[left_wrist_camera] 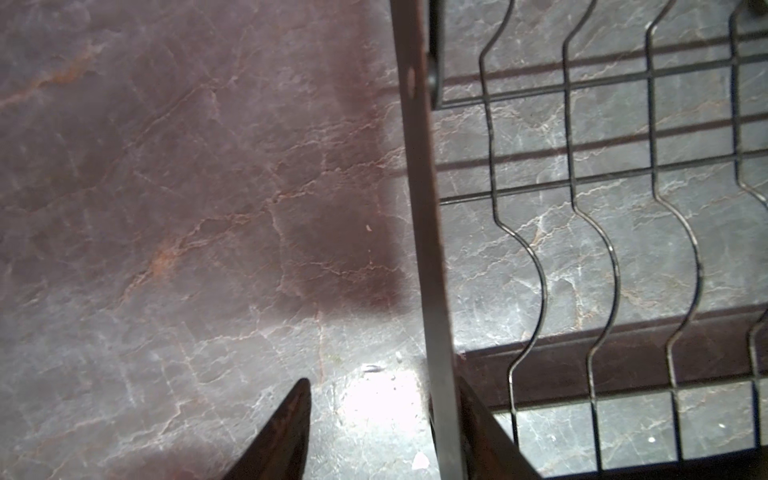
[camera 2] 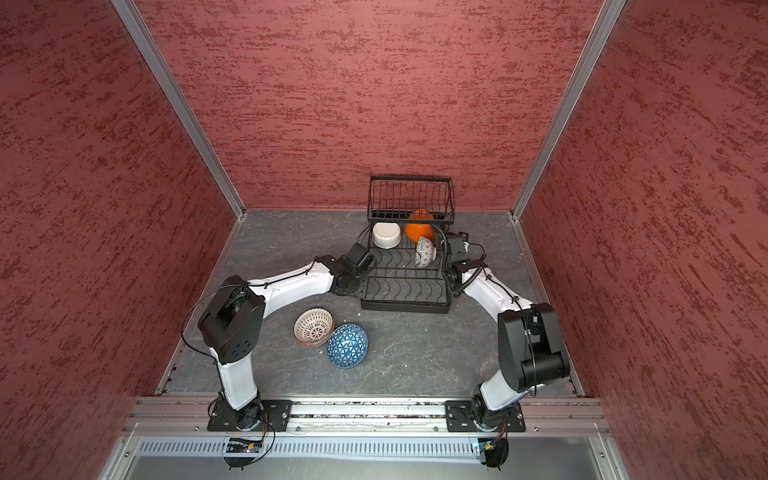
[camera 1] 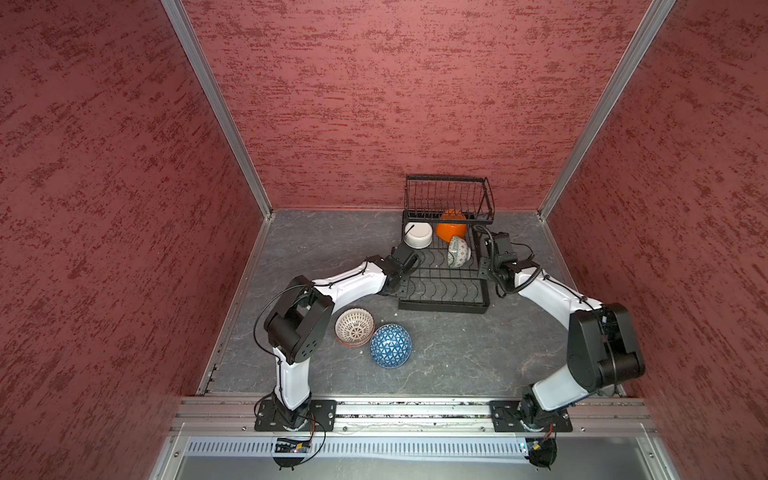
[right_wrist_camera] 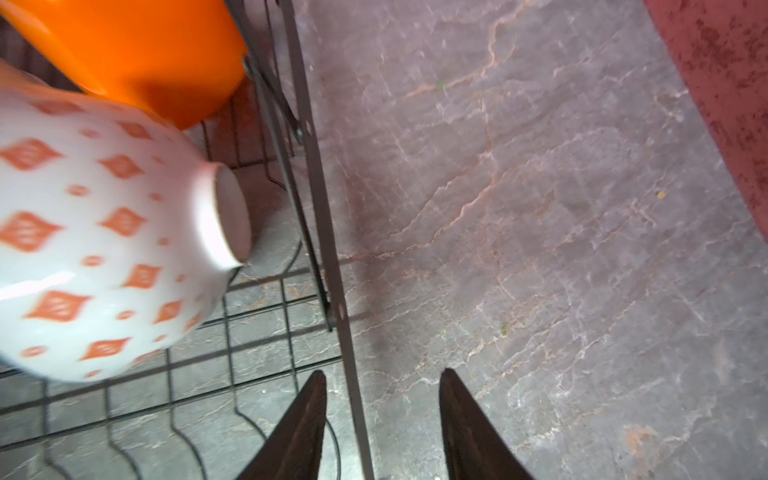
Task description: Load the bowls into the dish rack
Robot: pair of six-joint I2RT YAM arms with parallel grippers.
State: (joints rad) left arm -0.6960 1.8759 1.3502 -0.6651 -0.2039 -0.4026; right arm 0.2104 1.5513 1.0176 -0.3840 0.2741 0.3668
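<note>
The black wire dish rack stands at the back of the table. On its base rest a white bowl, an orange bowl and a red-and-white patterned bowl tipped on its side. A lattice-patterned bowl and an upright blue bowl sit on the table in front. My left gripper is open astride the rack's left rail. At the opposite side, the right gripper is open around the right rail.
Red textured walls enclose the grey marbled table on three sides. The rack's raised basket tier overhangs the orange bowl. The lattice bowl looks nested on another bowl's reddish rim.
</note>
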